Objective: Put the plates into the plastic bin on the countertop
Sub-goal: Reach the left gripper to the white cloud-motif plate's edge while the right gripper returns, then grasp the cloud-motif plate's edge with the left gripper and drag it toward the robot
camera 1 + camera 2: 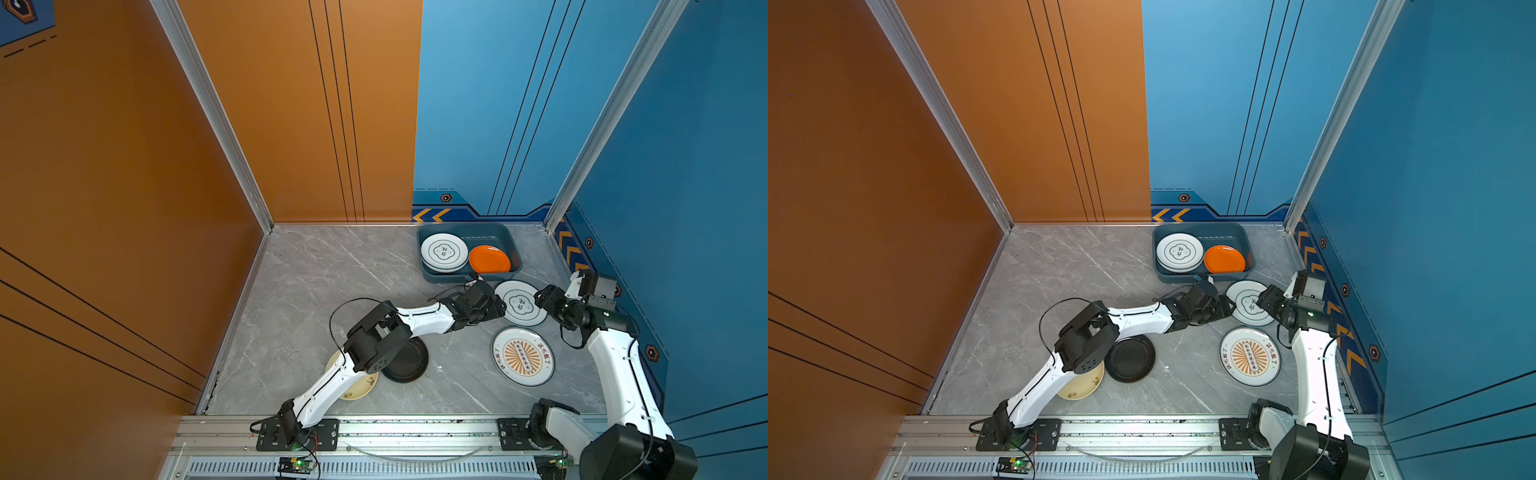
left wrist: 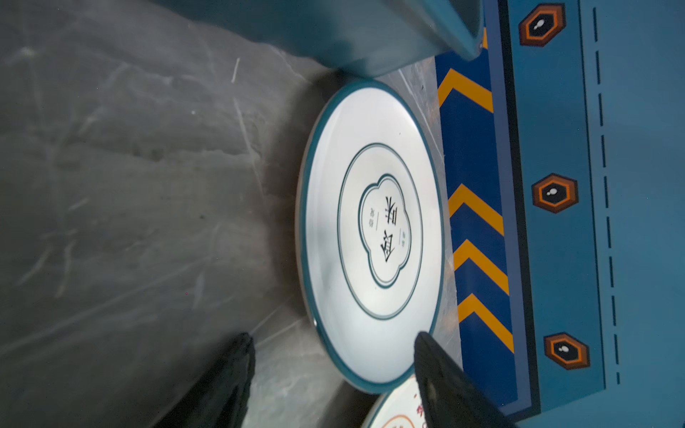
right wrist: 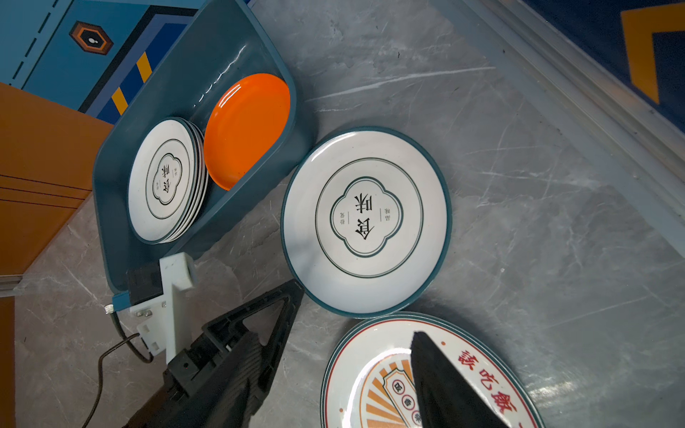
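Left tool (image 1: 498,311) near bin (image 1: 514,249) of plates (image 1: 444,252)

Two arms, left arm (image 1: 328,386) and right arm (image 1: 615,370) alike, glossy white link shells, blocky matte-black joint housings, thin black cable (image 1: 331,322) looping off the left one, black base plates (image 1: 324,432) – silver screws, black wedge fingers (image 2: 444,389)

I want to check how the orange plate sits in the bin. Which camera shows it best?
The right wrist view: the orange plate is large and sharp there, in the bin beside the stack of ringed plates. Both top views show it whole but small. The left wrist view misses it.
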Robot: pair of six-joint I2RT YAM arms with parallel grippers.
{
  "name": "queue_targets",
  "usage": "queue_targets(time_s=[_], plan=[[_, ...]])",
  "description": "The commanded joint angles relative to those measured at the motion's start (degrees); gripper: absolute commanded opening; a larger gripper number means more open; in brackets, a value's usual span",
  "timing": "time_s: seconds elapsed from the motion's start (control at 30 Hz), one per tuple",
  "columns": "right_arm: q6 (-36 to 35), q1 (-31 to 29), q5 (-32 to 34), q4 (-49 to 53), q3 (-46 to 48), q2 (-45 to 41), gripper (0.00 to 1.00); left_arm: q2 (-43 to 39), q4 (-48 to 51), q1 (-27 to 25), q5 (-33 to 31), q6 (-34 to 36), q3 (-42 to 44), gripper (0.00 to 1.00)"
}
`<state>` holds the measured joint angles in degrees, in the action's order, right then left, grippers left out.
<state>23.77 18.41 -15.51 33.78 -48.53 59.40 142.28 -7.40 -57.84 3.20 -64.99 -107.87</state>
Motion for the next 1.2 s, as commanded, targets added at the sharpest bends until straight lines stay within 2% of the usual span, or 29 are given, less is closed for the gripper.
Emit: queue_targets(time_s=[0.0, 0.17, 0.3, 0.63, 1.17], plan=[[-0.7, 0.6, -1.1, -1.3, 0.8, -0.6, 0.67, 4.3, 6.2, -0.5, -3.4, -2.4, -1.7, 0.66], [-0.6, 0.8, -1.5, -1.4, 0.9, -1.0, 0.67, 6.3, 6.5, -0.3, -5.5, -3.8, -1.7, 0.57], [-0.4, 0.9, -1.8, -1.7, 1.0, -1.0, 0.67, 8.0, 5.0, -0.1, -5.2, -4.6, -1.9, 0.44], [-0.2, 0.9, -2.5, -2.2, 1.1, -0.7, 0.67, 11.0, 2.7, 0.6, -5.2, -6.3, -2.7, 0.38], [-0.2, 1.0, -3.1, -2.6, 1.2, -0.3, 0.67, 12.5, -0.6, 1.0, -4.5, -7.3, -1.6, 0.12]])
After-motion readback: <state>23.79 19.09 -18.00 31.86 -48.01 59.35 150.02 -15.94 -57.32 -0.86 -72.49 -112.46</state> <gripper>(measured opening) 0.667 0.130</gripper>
